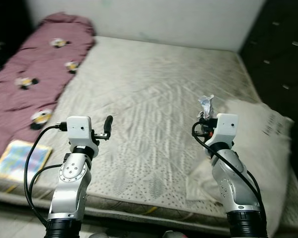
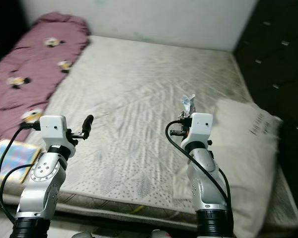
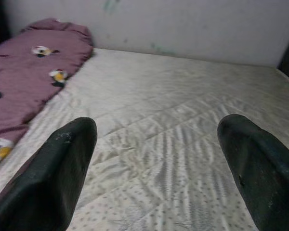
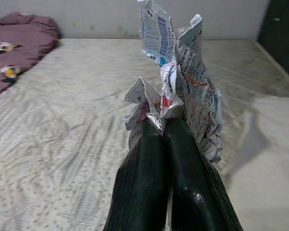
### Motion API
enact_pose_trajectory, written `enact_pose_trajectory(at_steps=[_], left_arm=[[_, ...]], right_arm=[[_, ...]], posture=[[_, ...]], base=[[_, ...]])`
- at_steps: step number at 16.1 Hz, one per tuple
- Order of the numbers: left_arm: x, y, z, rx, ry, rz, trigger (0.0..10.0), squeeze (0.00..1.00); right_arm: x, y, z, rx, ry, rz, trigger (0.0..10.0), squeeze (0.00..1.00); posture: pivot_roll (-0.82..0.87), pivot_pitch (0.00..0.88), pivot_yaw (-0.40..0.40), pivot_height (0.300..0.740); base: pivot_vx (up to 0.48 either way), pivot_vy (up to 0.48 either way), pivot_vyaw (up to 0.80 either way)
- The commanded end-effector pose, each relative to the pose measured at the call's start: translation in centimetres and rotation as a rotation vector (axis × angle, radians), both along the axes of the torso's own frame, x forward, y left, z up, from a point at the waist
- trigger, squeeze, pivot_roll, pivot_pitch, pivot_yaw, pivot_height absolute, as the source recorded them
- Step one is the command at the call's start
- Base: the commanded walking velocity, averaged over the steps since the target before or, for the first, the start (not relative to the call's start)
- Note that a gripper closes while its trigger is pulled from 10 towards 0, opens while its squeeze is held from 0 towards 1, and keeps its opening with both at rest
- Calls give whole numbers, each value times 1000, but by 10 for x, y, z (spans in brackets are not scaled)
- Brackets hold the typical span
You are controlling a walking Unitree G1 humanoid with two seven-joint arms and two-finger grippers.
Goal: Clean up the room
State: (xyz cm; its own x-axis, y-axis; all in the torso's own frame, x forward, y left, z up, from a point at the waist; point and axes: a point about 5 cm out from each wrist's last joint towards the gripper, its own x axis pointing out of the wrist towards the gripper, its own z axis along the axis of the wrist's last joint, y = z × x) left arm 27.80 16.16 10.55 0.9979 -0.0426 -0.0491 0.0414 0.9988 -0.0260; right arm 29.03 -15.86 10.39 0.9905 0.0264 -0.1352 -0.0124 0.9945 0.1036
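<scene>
We noted a bare pale mattress [image 1: 154, 94] with a stitched pattern, set against a light wall [image 1: 154, 20]. A maroon blanket [image 1: 30, 74] with small cartoon prints lay along its left edge, a colourful book [image 1: 21, 158] beside its near end. A white pillow [image 1: 263, 144] rested at the right, near a dark headboard [image 1: 283, 54].

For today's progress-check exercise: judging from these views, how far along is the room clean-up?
Done: the crumpled paper is off the mattress, pinched in the right gripper. In hand: carrying it; no bin is visible. Left: the left gripper is open and holds nothing, a colourful book lies at the mattress edge, and the maroon blanket is rumpled.
</scene>
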Motion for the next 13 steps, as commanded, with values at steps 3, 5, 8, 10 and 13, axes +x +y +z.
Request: enact_pose_trajectory(at_steps=[3,5,8,10,13], left_arm=[[0,-1,-2,-5,13,-10,10000,0],[1,-1,-1,-6,11,-8,10000,0],[1,-1,0,-11,9,-6,10000,0],[1,-1,0,-14,8,-8,10000,0],[1,-1,0,-15,8,-13,10000,0]], right_arm=[[3,0,5,-2,-21,3,10000,0],[4,1,7,1,-31,8,10000,0],[3,-4,-1,4,24,-33,10000,0],[3,-3,0,-120,5,-30,10000,0],[1,6,2,-119,-39,3,10000,0]], posture=[[-9,0,-58,740],[-10,0,-58,740],[-12,0,-56,740],[-13,0,-56,740],[-14,0,-55,740]], base=[[0,396,-800],[0,467,0],[0,480,0],[0,480,0],[0,480,0]])
